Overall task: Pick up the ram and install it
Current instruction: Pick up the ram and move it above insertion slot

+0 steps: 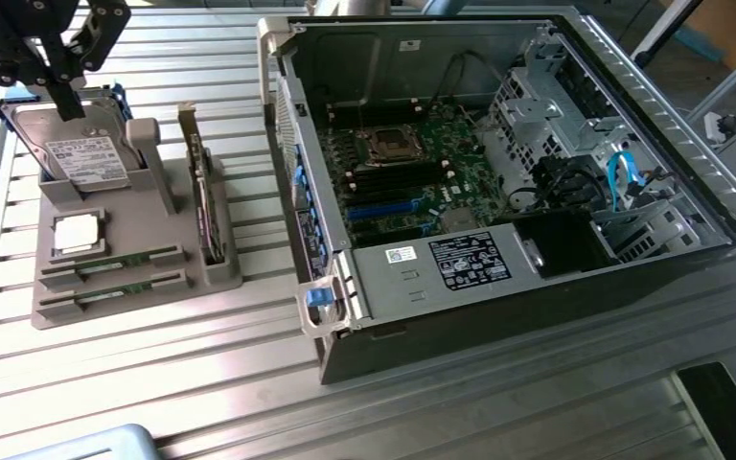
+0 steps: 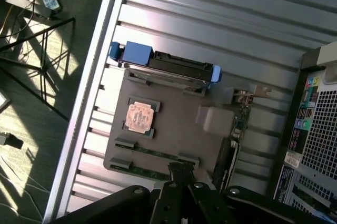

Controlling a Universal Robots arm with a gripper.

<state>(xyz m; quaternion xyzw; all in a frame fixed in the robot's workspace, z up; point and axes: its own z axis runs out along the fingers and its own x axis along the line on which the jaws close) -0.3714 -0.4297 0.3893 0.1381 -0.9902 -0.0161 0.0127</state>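
Two ram sticks lie flat in slots at the near end of a grey holder tray [image 1: 150,216]: one ram [image 1: 119,261] and a second ram [image 1: 110,293] beside it. In the wrist view they are the thin green strips, ram [image 2: 158,154] and ram [image 2: 148,173], on the tray [image 2: 179,124]. My gripper [image 1: 72,105] hangs shut and empty above the far end of the tray, over the hard drive [image 1: 80,158]. In the wrist view the gripper [image 2: 181,170] sits above the ram end of the tray.
The tray also carries a square processor chip [image 1: 77,233], an upright expansion card [image 1: 202,192] and the blue-framed hard drive [image 2: 168,66]. An open computer case [image 1: 675,144] with its motherboard [image 1: 406,172] lies to the exterior view's right. The table edge [image 2: 92,103] runs close beside the tray.
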